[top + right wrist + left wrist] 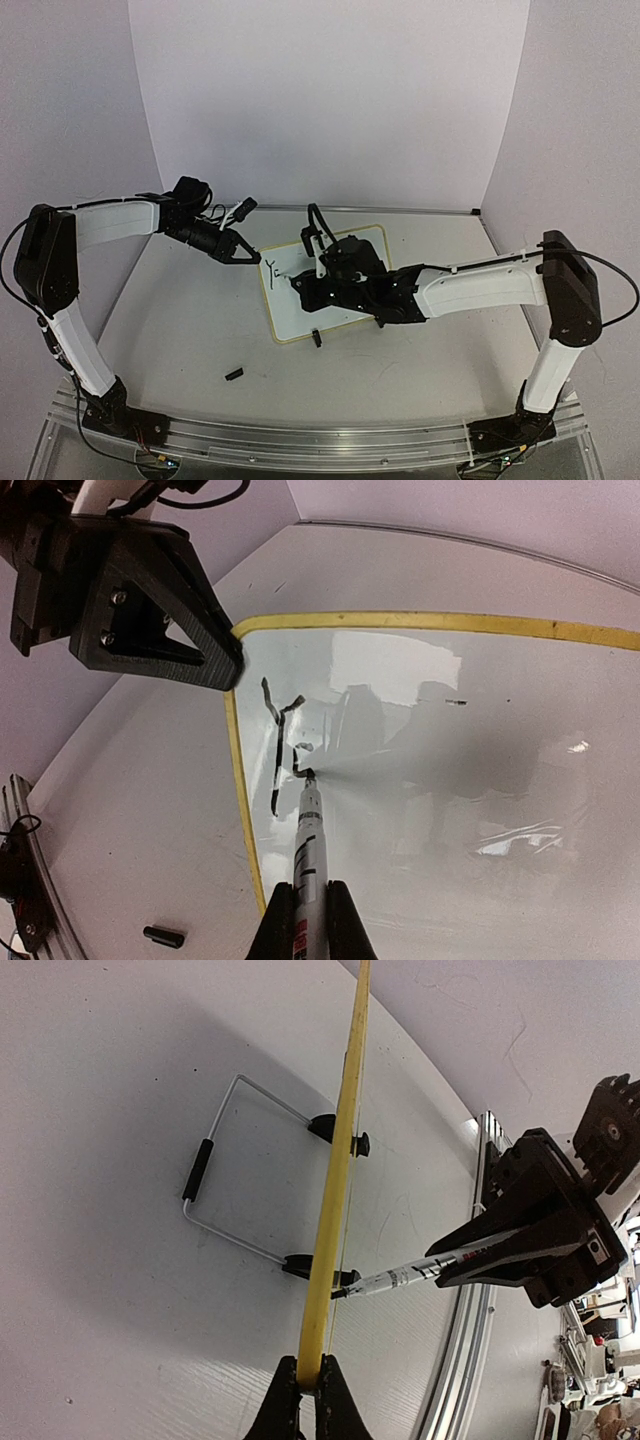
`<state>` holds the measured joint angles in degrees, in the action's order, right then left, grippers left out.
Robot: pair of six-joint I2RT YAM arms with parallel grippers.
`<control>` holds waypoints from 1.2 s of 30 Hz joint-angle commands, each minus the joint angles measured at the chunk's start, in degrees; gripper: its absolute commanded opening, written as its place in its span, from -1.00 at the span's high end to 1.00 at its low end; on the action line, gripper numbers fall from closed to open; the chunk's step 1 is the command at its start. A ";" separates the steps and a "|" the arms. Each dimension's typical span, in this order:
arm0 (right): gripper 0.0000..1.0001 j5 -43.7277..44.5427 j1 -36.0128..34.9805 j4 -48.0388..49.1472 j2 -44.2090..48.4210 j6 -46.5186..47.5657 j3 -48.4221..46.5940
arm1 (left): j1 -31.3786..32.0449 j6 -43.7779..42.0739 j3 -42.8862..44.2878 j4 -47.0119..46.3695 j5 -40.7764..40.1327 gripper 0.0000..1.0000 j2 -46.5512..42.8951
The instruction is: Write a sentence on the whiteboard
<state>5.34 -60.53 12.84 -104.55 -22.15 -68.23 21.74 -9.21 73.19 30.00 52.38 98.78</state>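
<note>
Two arms, split roles: left gripper [309, 1370] clamps the whiteboard [450, 760] by its yellow rim [335, 1190] at a corner close to the writing [280, 730], fingers pinched tight on the edge. Looks like bracing, since the board only leans on a wire stand [215, 1185] and would likely rock under pen pressure. Right gripper [308, 888] is closed around a marker [308, 830], tip touching the board beside a "Y" and part of a second letter. Board sits mid-table [180, 320], between the arms. Cap [234, 374] lies loose nearer the front. Sentence barely begun, I'd say.
</note>
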 commanded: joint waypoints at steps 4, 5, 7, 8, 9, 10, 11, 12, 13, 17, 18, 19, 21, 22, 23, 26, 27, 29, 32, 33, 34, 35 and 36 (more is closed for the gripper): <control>1.00 2.65 0.22 0.36 1.28 1.22 -1.87 | 0.56 -2.23 2.40 0.70 -0.30 1.00 0.71; 1.00 2.65 0.20 0.44 1.30 1.31 -1.94 | 0.56 -2.24 2.40 0.69 -0.32 1.00 0.71; 1.00 2.59 0.24 0.59 1.32 1.40 -2.04 | 0.51 -2.21 2.40 0.71 -0.26 1.00 0.73; 1.00 2.58 0.21 0.65 1.32 1.46 -2.17 | 0.54 -2.24 2.40 0.72 -0.27 1.00 0.72; 1.00 2.49 0.22 0.69 1.30 1.49 -2.29 | 0.53 -2.28 2.40 0.73 -0.30 1.00 0.71; 1.00 2.46 0.21 0.76 1.30 1.54 -2.33 | 0.54 -2.30 2.40 0.73 -0.31 1.00 0.75; 1.00 2.43 0.21 0.84 1.32 1.58 -2.35 | 0.53 -2.31 2.40 0.70 -0.30 1.00 0.79; 1.00 2.41 0.23 0.94 1.39 1.62 -2.35 | 0.51 -2.30 2.42 0.68 -0.28 1.00 0.80; 1.00 2.42 0.23 1.04 1.48 1.66 -2.35 | 0.50 -2.31 2.43 0.68 -0.29 1.00 0.80; 1.00 2.42 0.24 1.39 1.96 1.83 -2.34 | 0.50 -2.30 2.48 0.69 -0.26 1.00 0.90; 1.00 2.38 0.23 1.48 2.11 1.84 -2.32 | 0.50 -2.30 2.49 0.71 -0.29 1.00 0.93; 1.00 2.32 0.23 1.62 2.25 1.84 -2.28 | 0.50 -2.30 2.49 0.69 -0.28 1.00 0.89; 1.00 2.19 0.20 1.95 2.50 1.92 -2.12 | 0.50 -2.32 2.49 0.69 -0.39 1.00 0.97; 1.00 2.07 0.23 2.12 2.63 1.93 -2.09 | 0.50 -2.33 2.49 0.70 -0.40 1.00 1.01; 1.00 1.94 0.24 2.24 2.76 1.93 -2.09 | 0.54 -2.31 2.49 0.77 -0.42 1.00 0.98; 1.00 1.54 0.19 2.75 3.04 1.94 -1.94 | 0.53 -2.36 2.55 0.76 -0.47 1.00 0.97; 1.00 1.44 0.22 2.91 3.16 1.99 -1.85 | 0.53 -2.39 2.56 0.78 -0.50 1.00 0.97; 1.00 1.34 0.24 3.15 3.13 1.95 -1.87 | 0.53 -2.36 2.56 0.81 -0.47 1.00 0.97; 1.00 1.22 0.20 3.16 2.73 1.91 -1.97 | 0.50 -2.39 2.57 0.88 -0.47 1.00 0.95; 1.00 1.10 0.21 3.16 2.63 1.81 -1.93 | 0.52 -2.39 2.57 0.86 -0.46 1.00 0.91; 1.00 0.95 0.19 3.16 2.52 1.71 -1.91 | 0.54 -2.39 2.57 0.84 -0.45 1.00 0.89; 1.00 0.79 0.20 3.18 2.45 1.67 -1.91 | 0.51 -2.41 2.57 0.84 -0.50 1.00 0.89; 1.00 0.60 0.21 3.23 2.48 1.66 -1.89 | 0.51 -2.44 2.58 0.88 -0.58 1.00 0.86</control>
<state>5.36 -60.44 14.12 -104.33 -20.84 -68.25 21.74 -9.29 73.19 30.02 52.43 98.83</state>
